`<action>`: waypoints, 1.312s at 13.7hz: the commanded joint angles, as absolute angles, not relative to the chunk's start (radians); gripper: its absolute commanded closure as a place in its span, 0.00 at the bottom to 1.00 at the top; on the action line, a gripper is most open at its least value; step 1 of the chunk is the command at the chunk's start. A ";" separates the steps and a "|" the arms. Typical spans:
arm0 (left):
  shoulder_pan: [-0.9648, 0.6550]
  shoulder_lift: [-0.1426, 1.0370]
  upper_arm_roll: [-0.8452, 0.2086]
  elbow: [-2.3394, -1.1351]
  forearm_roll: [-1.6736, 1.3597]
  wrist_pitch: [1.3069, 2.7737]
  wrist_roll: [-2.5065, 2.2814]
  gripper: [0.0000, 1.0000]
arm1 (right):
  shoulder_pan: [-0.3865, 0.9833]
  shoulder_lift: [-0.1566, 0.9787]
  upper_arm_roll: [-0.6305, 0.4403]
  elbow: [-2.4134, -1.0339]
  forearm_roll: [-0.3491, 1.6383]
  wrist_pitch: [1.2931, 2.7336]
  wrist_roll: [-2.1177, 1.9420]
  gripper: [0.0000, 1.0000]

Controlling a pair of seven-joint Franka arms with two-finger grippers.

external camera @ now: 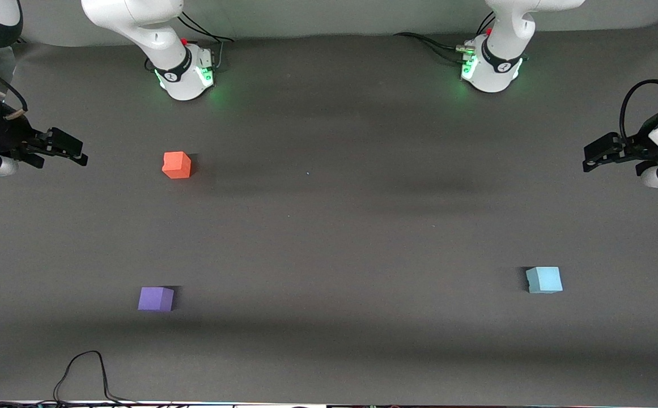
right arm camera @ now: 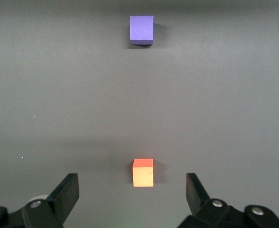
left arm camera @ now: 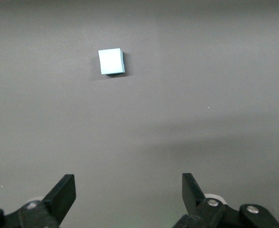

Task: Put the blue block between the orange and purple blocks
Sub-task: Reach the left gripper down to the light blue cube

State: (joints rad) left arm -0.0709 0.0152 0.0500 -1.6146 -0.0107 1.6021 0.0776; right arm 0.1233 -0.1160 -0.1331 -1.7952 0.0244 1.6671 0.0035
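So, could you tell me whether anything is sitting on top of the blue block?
Nothing: the blue block has a bare top and sits alone on the mat. What lies under it is covered by the block itself.

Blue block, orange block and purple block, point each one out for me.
blue block [external camera: 544, 279], front view, top face.
orange block [external camera: 176, 164], front view, top face.
purple block [external camera: 155, 298], front view, top face.
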 commanded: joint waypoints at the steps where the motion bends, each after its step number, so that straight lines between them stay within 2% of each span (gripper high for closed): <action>1: -0.081 0.009 0.060 -1.611 -0.014 1.580 0.063 0.00 | 0.127 -0.141 -0.135 -1.822 0.021 1.680 -0.005 0.00; 5: -0.080 0.018 0.060 -1.612 -0.009 1.580 0.083 0.00 | 0.127 -0.141 -0.135 -1.822 0.021 1.681 -0.005 0.00; 8: -0.057 0.070 0.060 -1.586 -0.006 1.620 0.097 0.00 | 0.127 -0.141 -0.135 -1.824 0.021 1.681 -0.005 0.00; 12: -0.006 0.136 0.061 -1.586 -0.006 1.715 0.143 0.00 | 0.129 -0.140 -0.135 -1.824 0.025 1.683 -0.003 0.00; 18: 0.005 0.337 0.060 -1.592 -0.008 1.948 0.141 0.00 | 0.129 -0.141 -0.137 -1.836 0.026 1.686 -0.003 0.00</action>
State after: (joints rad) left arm 0.0045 0.2710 0.0607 -1.6142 -0.0091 1.9008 0.1277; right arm 0.1240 -0.1162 -0.1331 -1.8071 0.0245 1.6694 0.0035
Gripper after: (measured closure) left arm 0.000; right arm 0.000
